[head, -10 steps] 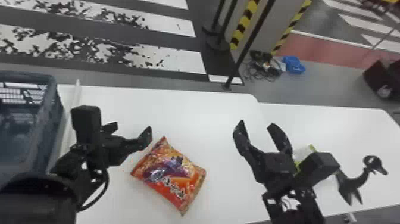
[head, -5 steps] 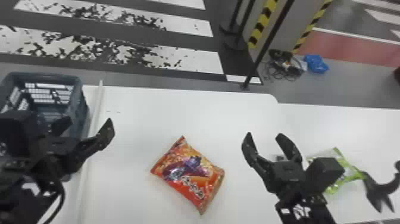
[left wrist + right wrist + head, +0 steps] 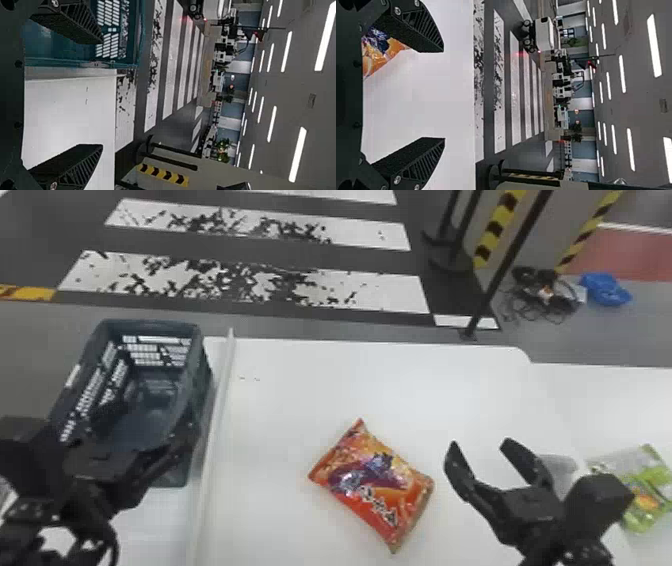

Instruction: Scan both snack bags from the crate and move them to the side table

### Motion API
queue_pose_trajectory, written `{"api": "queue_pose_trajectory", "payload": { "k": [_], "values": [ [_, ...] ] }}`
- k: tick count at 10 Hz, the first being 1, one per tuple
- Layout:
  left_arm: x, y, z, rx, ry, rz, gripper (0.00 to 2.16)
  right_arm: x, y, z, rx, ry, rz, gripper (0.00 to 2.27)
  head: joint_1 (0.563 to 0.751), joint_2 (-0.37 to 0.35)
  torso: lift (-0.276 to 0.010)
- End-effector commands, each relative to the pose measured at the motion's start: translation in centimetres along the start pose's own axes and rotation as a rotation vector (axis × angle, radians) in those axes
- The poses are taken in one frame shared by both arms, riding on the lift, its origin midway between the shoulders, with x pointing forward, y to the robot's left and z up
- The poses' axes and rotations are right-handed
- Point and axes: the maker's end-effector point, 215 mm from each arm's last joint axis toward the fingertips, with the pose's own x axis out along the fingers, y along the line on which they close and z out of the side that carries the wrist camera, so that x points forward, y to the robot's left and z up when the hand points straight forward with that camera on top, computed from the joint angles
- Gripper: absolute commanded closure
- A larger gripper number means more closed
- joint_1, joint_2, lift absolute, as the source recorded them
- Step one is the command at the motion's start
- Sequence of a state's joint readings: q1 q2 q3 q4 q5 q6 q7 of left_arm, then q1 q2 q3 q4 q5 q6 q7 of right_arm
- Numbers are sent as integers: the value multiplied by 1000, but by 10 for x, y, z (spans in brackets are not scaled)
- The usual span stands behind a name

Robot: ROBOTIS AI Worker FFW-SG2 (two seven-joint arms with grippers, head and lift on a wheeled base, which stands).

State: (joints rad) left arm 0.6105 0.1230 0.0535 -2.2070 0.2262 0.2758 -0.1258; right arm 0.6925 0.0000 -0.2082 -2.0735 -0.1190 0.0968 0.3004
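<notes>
Our black left tool (image 3: 102,94) and black right tool (image 3: 443,95) gape wide, empty! Shiny orange-red snack bag (image 3: 375,485) on the white bench (image 3: 400,390) between them, green plastic snack bag (image 3: 645,510) beyond the right; we'd best straddle the orange one low, pinch gently

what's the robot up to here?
Neither arm is holding anything. The open left gripper is at the crate; the open right gripper hovers over the white table. The orange snack bag lies between them, the green one off to the right.
</notes>
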Motion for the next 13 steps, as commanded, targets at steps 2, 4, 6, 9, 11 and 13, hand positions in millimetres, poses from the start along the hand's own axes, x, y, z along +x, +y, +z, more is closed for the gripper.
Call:
{"api": "queue_pose_trajectory", "payload": {
  "k": [2,4,6,9,11,13],
  "values": [
    [-17,18,3,-4,-6,-5,66,-1,34,-40,-80,97,56,134,695,-71,-29],
    [-20,17,1,-6,6,-47,66,-6,62,-74,-114,160,107,134,695,-4,-29],
    [-22,19,-6,-6,19,-46,66,-22,87,-100,-222,189,152,134,695,38,-29],
    [-20,18,-10,-25,23,-52,66,-44,121,-124,-461,189,167,137,695,108,-29],
    [-20,13,-12,-38,26,-65,66,-46,132,-135,-551,180,167,137,695,137,-29],
    [-21,13,-14,-37,31,-67,66,-43,143,-146,-653,165,169,137,695,157,-29]
  ]
}}
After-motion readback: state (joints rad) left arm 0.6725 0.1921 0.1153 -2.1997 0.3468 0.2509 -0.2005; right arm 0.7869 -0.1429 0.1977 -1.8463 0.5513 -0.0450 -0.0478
